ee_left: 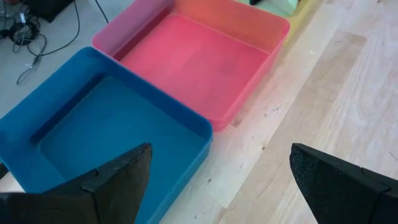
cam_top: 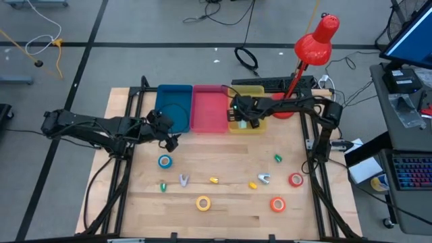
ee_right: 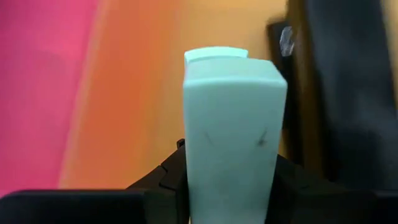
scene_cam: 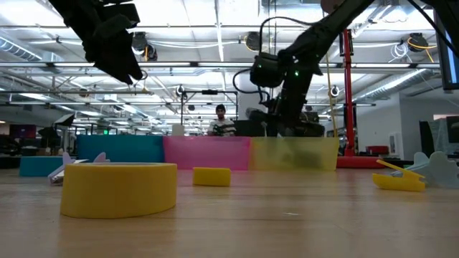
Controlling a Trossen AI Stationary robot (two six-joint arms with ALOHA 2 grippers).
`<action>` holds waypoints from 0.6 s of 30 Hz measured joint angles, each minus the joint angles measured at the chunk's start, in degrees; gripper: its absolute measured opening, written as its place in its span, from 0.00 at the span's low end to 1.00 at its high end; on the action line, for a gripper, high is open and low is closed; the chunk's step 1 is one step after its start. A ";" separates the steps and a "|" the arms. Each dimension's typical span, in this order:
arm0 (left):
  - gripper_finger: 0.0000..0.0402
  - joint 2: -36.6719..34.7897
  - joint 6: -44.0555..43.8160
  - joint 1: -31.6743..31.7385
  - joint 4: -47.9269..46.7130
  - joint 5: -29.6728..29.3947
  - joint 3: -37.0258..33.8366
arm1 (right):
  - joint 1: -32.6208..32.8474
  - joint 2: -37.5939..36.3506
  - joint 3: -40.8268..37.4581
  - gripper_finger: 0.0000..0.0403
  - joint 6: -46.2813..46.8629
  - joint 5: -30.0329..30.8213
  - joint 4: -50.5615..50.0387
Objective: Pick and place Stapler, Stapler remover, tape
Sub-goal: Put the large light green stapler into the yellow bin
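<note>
Your right gripper (cam_top: pixel 237 116) hangs over the yellow bin (cam_top: pixel 258 125) at the far side of the desk (cam_top: pixel 223 202), fingers pinching a pale mint-green stapler (ee_right: pixel 233 134), apparently to drop it there. Your left gripper (cam_top: pixel 167 131), fingers spread wide and empty, waits beside the blue bin (ee_left: pixel 93 134). Tape rolls (cam_top: pixel 203 202) lie nearer on the desk.

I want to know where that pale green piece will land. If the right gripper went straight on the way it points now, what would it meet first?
Most likely the yellow bin: the right gripper, shut on the pale green stapler, hangs over it and its wrist view shows the bin's floor ahead. Depth is unclear.
</note>
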 joint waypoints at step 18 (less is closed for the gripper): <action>0.94 -0.01 -0.34 0.00 -0.15 0.08 0.01 | -0.49 -0.15 -7.10 0.30 3.64 -4.48 13.87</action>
